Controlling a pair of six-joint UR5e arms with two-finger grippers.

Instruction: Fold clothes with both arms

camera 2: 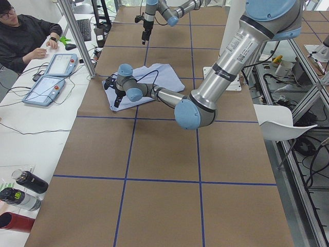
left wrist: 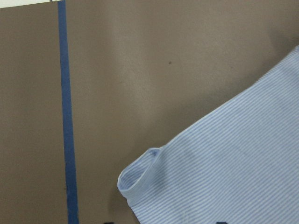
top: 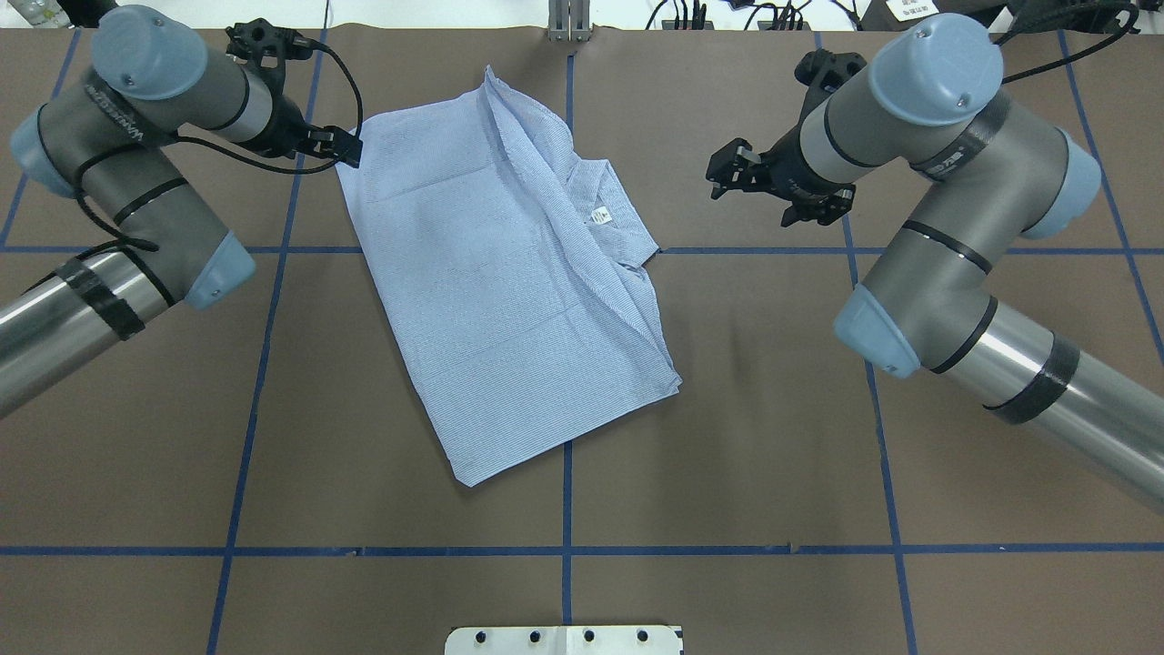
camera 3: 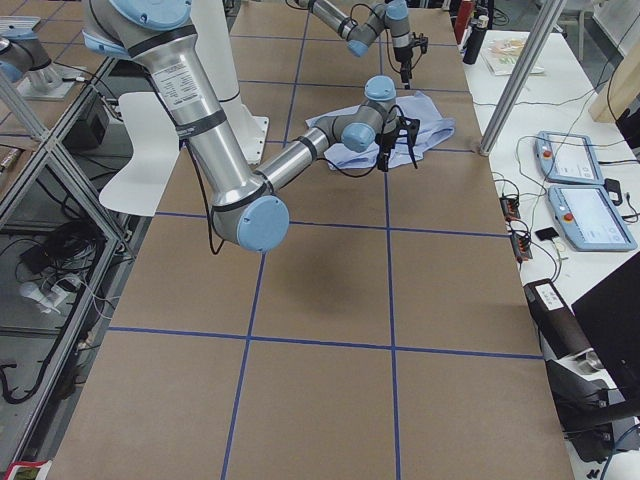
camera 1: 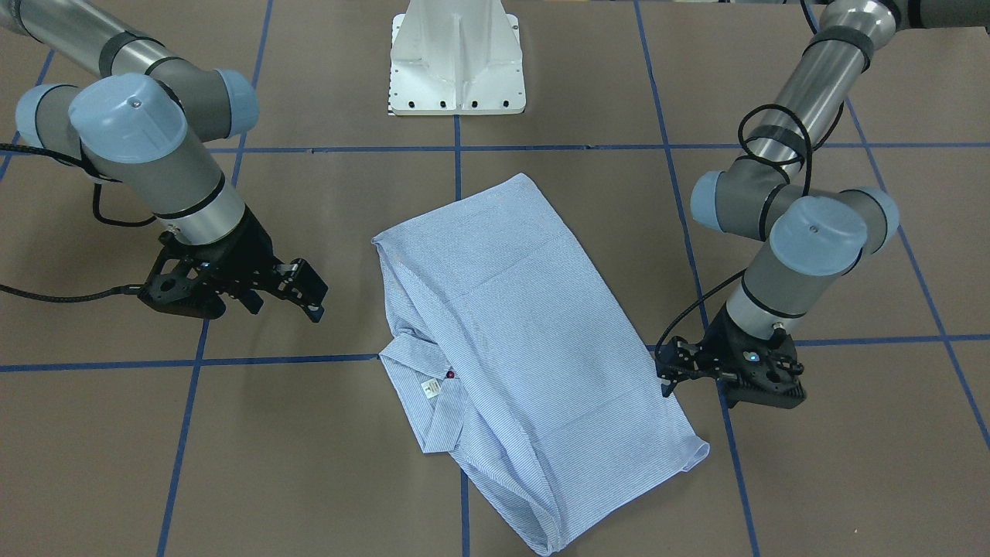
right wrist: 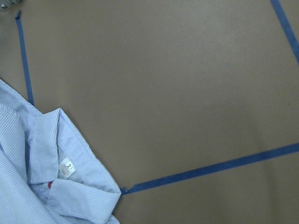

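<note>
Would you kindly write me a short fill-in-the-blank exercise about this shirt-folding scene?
1. The tape lines on the brown table are ___.
2. The shirt lies with its collar toward the robot's ___ side.
3. The right pincer is ___ and holds nothing.
4. The label inside the collar shows the digit ___.
Missing words: blue; right; open; 2.

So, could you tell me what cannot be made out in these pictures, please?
Chest pocket: hidden in every view under the folded shirt.
Neck label: beyond a 2, the print is too small in every view.
Left gripper: fingertips cut off by the left wrist view's bottom edge.
</note>
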